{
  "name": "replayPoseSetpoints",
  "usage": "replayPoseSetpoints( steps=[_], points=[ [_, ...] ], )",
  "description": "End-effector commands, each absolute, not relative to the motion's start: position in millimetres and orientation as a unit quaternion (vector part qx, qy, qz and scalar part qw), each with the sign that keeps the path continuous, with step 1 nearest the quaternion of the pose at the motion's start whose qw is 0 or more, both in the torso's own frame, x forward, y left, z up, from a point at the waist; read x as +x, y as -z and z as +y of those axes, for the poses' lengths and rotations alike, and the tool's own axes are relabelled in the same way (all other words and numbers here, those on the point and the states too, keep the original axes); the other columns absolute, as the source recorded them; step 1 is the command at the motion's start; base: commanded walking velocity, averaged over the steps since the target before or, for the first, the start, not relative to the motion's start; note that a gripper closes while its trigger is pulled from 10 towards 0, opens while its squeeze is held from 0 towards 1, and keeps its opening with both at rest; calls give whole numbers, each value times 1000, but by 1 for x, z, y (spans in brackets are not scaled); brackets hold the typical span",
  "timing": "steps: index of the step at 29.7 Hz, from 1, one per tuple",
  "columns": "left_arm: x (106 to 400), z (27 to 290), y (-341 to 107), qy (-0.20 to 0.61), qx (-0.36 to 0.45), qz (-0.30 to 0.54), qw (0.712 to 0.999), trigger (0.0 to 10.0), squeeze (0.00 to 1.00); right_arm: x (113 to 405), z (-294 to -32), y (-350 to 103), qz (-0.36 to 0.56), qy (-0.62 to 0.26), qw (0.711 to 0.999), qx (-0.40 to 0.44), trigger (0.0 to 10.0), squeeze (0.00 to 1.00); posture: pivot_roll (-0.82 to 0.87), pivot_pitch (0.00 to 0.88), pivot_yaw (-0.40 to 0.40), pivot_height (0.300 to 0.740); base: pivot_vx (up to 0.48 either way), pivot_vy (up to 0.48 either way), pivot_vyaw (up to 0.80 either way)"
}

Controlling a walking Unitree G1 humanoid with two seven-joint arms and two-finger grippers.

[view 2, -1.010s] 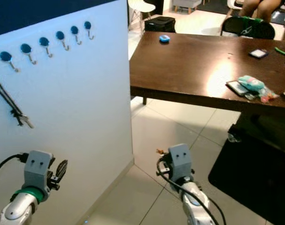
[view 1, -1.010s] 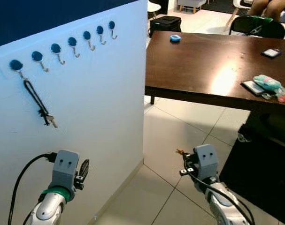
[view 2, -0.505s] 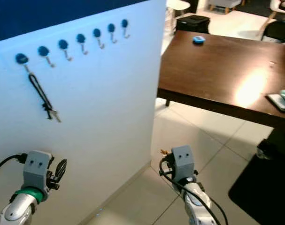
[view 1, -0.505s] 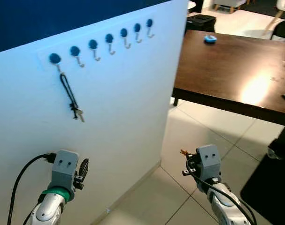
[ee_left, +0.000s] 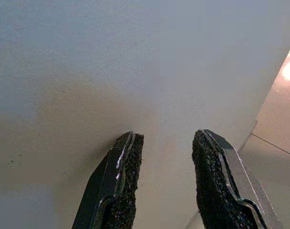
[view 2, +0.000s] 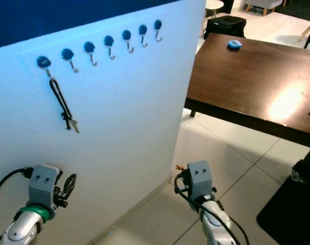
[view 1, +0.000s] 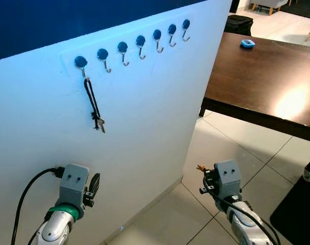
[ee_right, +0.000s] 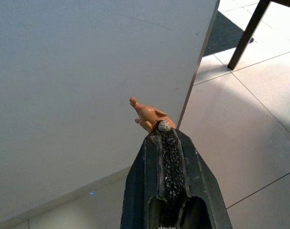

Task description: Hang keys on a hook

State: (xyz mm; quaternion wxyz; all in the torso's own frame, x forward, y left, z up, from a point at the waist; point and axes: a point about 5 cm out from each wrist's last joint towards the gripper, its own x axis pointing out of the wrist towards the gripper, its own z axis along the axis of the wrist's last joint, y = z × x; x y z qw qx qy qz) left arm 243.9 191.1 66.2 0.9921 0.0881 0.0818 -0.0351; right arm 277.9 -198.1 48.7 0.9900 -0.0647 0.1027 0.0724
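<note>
7 blue hooks (view 1: 139, 42) on white panel (view 1: 144, 127); 1 key set (view 1: 95, 107) hangs from leftmost. Left gripper (ee_left: 164, 176) fingers apart, empty. Right gripper (ee_right: 165, 143) closed on small orange charm (ee_right: 147, 114).

A big white wall (view 1: 144, 117) stands on the left. A dark brown table (view 1: 267, 76) sits far right. The floor (view 1: 231, 153) has pale tiles.

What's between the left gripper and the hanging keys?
Bare white wall, per the left eye view: the left gripper is low and the keys hang above it.
</note>
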Motion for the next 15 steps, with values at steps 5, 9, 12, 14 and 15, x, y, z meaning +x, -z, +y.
replayPoseSetpoints(
  steps=[5, 9, 12, 14, 15],
  points=[
    [239, 205, -61, 6, 96, 99, 990, 10000, 0, 273, -200, -43, 112, -68, 990, -57, 10000, 0, -112, 0, 108, 740, 0, 0, 0],
    [239, 205, -61, 6, 95, 100, 990, 10000, 0, 273, -200, -42, 113, -67, 990, -54, 10000, 0, -113, 0, 109, 740, 0, 0, 0],
    [239, 206, -60, 5, 94, 101, 990, 10000, 0, 273, -200, -42, 113, -68, 990, -54, 10000, 0, -113, 0, 109, 740, 0, 0, 0],
    [239, 206, -60, 4, 92, 102, 990, 10000, 0, 272, -200, -42, 113, -68, 990, -53, 10000, 0, -112, 0, 108, 740, 0, 0, 0],
    [238, 206, -60, 2, 91, 104, 990, 10000, 0, 273, -200, -42, 113, -69, 990, -53, 10000, 0, -112, 0, 108, 740, 0, 0, 0]
  ],
)
